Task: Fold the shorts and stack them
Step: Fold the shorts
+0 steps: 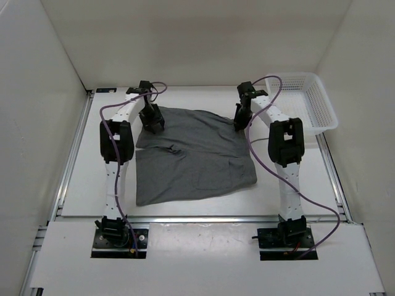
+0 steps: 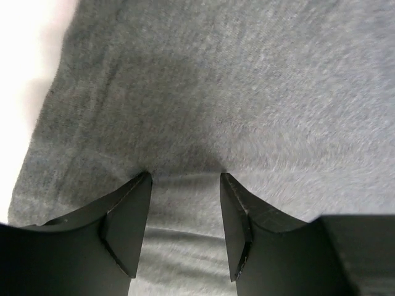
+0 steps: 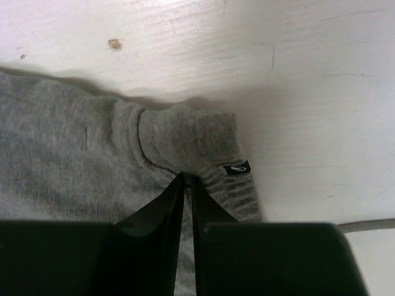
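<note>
Garment: pair of plain medium-grey soft fabric shorts (image 1: 191,160), spread flat mid-way across the white table (image 1: 92,185), between the two arms.
Lie of grey shorts: long axis left to right; ribbed waistband (image 3: 237,191) apparently at the right, two legs toward the left, split between them on the left edge.
Left gripper (image 2: 185,179): fingers apart, tips down on the cloth of the far leg near its left end, nothing clamped between them.
Right gripper (image 3: 188,179): fingers almost together, seemingly nipping a bunched ridge of cloth at the far right corner, just beside a small black label (image 3: 237,167).
Key relation: far edge of the garment running from beyond the left gripper to the right one, each arm nearest its own far corner; most of the cloth lying nearward of both.
Likely next need: firm hold at the left corner too, then far edge drawn toward the near edge.
Container: white plastic mesh basket (image 1: 327,102) at the far right, apart from the cloth; nothing seen inside.
</note>
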Controlling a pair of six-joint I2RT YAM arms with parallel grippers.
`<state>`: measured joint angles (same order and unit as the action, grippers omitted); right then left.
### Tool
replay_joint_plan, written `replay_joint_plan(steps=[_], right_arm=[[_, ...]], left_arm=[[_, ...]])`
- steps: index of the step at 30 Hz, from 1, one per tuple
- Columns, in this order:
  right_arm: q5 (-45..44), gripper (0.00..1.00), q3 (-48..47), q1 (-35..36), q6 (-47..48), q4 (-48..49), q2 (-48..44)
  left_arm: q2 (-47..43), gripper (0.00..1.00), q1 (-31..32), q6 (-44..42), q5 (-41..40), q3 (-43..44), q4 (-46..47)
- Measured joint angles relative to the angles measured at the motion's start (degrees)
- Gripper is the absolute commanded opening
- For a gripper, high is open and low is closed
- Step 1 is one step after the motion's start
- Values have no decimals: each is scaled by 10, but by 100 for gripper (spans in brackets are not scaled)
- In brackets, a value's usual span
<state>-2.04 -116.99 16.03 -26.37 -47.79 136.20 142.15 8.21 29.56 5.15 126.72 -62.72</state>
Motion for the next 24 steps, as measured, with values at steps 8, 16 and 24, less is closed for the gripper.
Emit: replay_joint_plan(steps=[8,16,24], right_arm=[[7,11,178,16,-8,74,-102],[-25,50,191,32,-2,41,-132],[-54,62,44,28,14,12,-113]], left_arm=[[-101,61,-12,2,-4,-179,42],[-108,76,-23,-13,-48,-111,-25],[-18,87,-36,-25,-69,170,-33]])
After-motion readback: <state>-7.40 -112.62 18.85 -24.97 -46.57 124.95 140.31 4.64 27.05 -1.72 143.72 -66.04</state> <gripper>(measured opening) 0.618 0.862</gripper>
